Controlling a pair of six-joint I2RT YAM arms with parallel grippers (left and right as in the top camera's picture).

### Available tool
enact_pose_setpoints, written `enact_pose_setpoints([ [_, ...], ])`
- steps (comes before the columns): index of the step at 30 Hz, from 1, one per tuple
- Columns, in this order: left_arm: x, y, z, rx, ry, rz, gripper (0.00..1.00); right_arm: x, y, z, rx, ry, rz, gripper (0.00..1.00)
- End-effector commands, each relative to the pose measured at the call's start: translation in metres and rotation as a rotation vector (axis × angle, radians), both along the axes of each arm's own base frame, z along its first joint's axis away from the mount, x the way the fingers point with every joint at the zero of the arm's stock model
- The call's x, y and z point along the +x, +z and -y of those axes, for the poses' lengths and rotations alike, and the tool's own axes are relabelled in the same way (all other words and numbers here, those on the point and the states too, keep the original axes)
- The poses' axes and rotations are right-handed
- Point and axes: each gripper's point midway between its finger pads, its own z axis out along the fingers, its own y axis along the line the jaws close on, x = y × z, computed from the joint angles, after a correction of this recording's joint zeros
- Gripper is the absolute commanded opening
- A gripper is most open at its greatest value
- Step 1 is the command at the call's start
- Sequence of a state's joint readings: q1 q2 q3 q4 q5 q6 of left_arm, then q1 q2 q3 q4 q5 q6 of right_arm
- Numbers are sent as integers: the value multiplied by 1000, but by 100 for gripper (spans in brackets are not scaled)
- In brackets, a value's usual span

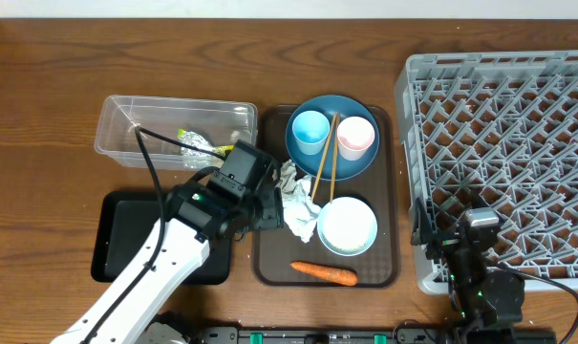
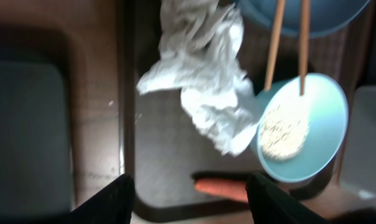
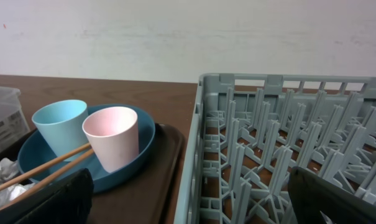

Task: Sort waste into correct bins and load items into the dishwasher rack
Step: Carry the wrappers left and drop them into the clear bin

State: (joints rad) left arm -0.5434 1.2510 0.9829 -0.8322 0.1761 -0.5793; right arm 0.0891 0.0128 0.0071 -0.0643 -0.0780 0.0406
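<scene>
Left gripper hovers, jaws spread and empty. The crumpled napkin lies dead ahead on the brown serving tray, its long axis running away from the jaws. Right gripper, also spread wide, sits well apart by the rack.

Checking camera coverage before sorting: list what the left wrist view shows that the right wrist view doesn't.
Left wrist only: the carrot, and the light blue bowl with rice in it. Right wrist only: the light blue cup, the pinkish-white cup and the dishwasher rack. Both: the chopsticks, the dark blue plate, the brown tray and crumpled napkin, only a sliver of it in the right wrist view.
</scene>
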Motion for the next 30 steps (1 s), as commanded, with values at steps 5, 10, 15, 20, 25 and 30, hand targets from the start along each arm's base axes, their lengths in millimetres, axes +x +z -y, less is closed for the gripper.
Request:
enact_pose_setpoints([
  [5,13,7,6,-43,31,51,61,0,-1,-2,-5,10,-3,99],
  [10,24,11,13,-70,30,96,67,0,-1,-2,-4,10,-3,99],
  [15,31,2,10,-32,43,96,67,0,-1,-2,-5,10,-3,99],
  [20,37,-15,6,27,55,73,66,0,-1,-2,-5,10,-3,99],
  [25,45,-31,11,40,52,55,66,0,-1,-2,-4,10,-3,99],
  [30,52,-47,15,55,38,40,66,0,-1,-2,-5,10,-3,99],
])
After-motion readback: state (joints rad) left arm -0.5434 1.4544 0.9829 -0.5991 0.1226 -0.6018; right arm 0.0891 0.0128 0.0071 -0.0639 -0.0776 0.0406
